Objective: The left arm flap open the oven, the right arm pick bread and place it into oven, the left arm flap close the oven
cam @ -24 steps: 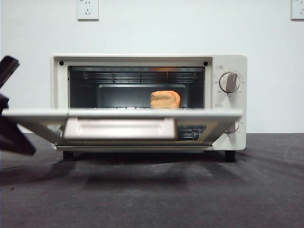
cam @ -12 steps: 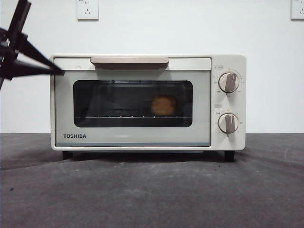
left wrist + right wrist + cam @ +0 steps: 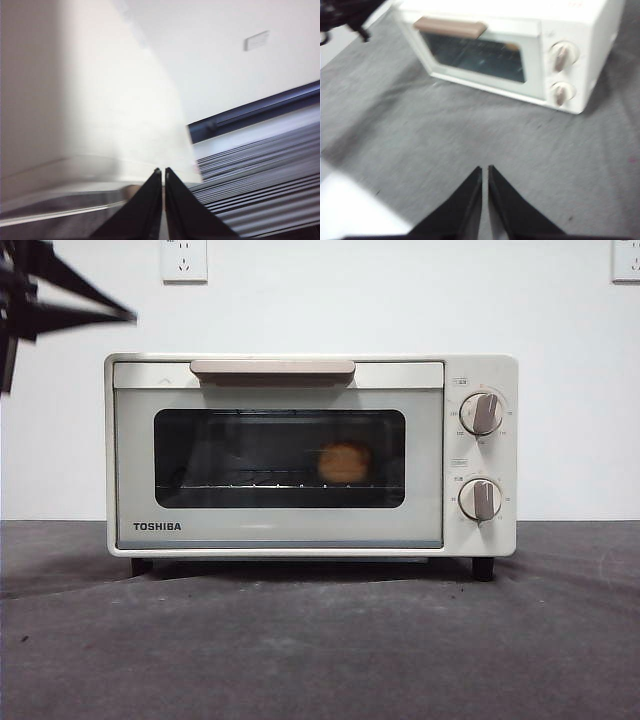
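The cream-white oven (image 3: 300,530) stands in the middle of the table with its door shut and its beige handle (image 3: 272,368) at the top. The bread (image 3: 345,462) sits on the rack inside, dim behind the dark glass, right of centre. My left gripper (image 3: 128,314) is shut and empty, above and just left of the oven's top left corner, clear of it; its jaws show closed in the left wrist view (image 3: 163,172). My right gripper (image 3: 485,170) is shut and empty, held over the table well in front of the oven (image 3: 535,30).
Two beige knobs (image 3: 484,413) (image 3: 483,499) are on the oven's right panel. Dark grey cloth (image 3: 320,640) covers the table in front. A white wall with sockets (image 3: 185,260) stands behind. The left arm (image 3: 345,15) shows at a corner of the right wrist view.
The oven door went from hanging open to fully shut. My left gripper rose from low at the left edge to above the oven's top left corner.
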